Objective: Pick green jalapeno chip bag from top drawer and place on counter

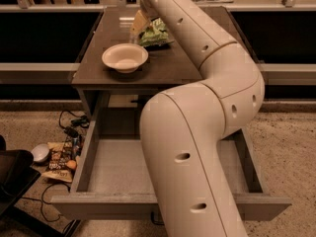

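The green jalapeno chip bag [156, 32] lies on the counter [170, 68] toward its back, just right of the white bowl [125, 58]. My gripper [139, 22] is at the far end of the arm, over the back of the counter at the bag's left edge. Whether it still touches the bag does not show. The top drawer [116, 169] is pulled out wide below the counter. Its visible grey floor is bare. My big pale arm [197, 132] crosses over it and hides its middle.
Dark brown-and-orange snack packets [61, 161], a small white object [39, 152] and cables [71, 123] lie on the floor left of the drawer. A dark object [12, 177] sits at the bottom left. A rail and shelves run behind the counter.
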Tool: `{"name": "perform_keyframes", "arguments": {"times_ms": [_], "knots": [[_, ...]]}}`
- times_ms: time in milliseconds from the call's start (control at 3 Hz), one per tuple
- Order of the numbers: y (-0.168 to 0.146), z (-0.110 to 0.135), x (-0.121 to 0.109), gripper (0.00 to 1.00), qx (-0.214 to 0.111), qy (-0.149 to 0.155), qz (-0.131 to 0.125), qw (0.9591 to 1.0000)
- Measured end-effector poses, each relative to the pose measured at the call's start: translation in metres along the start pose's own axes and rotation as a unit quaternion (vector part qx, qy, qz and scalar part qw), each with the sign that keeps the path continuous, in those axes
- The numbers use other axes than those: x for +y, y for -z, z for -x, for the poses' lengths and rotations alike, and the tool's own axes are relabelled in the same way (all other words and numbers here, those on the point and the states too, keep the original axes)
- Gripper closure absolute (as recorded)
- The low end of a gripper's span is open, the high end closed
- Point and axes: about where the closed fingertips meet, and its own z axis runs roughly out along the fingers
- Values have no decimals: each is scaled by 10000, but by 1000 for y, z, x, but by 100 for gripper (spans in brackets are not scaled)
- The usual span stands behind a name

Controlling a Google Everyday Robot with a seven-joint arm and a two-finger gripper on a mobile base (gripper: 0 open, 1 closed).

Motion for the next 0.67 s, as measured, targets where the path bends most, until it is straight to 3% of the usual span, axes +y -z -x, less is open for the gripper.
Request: {"name": "perform_keyframes", "arguments": {"times_ms": [333,667], "knots": [[9,-6,-9,0,-44,-260,114,9996],[38,-36,-42,0,-127,-1042,253,9942]]}}
